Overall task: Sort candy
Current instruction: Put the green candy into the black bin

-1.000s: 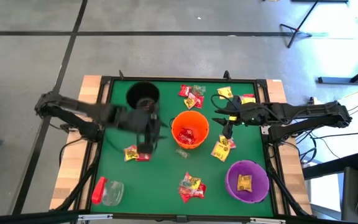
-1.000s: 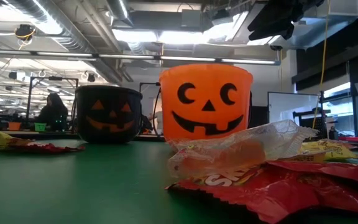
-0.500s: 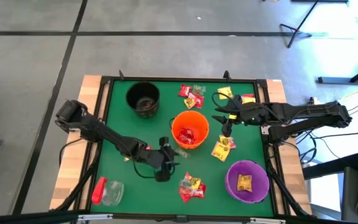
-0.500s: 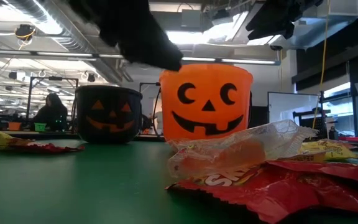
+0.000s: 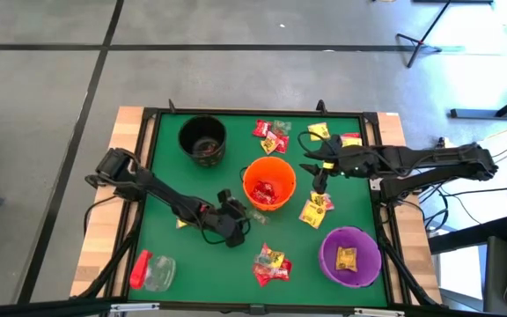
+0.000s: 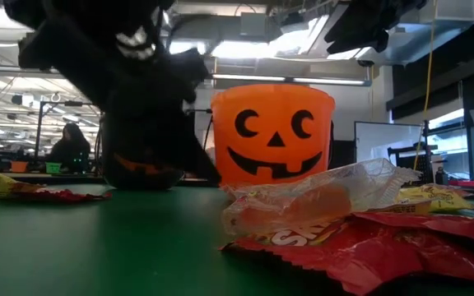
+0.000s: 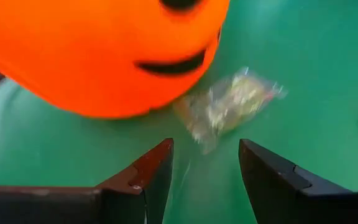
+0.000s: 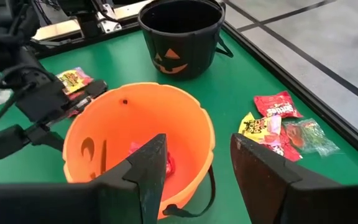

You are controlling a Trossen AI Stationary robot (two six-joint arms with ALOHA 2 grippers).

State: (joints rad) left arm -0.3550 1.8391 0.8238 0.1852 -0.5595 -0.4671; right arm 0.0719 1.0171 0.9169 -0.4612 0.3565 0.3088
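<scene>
**Left claw lining up on a clear packet**

Green surface [image 5: 165, 185] is carrying the orange bucket [image 5: 268, 182] at center. Left claw [image 7: 204, 165] is hanging wide and empty at its 7 o'clock, over a clear candy [image 7: 229, 106]. Right claw [image 8: 197, 155] is hovering wide at 3 o'clock.

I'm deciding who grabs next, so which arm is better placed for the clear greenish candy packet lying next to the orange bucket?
Left, probably. The left gripper is open and low beside the orange bucket, with the clear greenish packet just ahead of its fingers. The right gripper hovers on the bucket's opposite side.
</scene>
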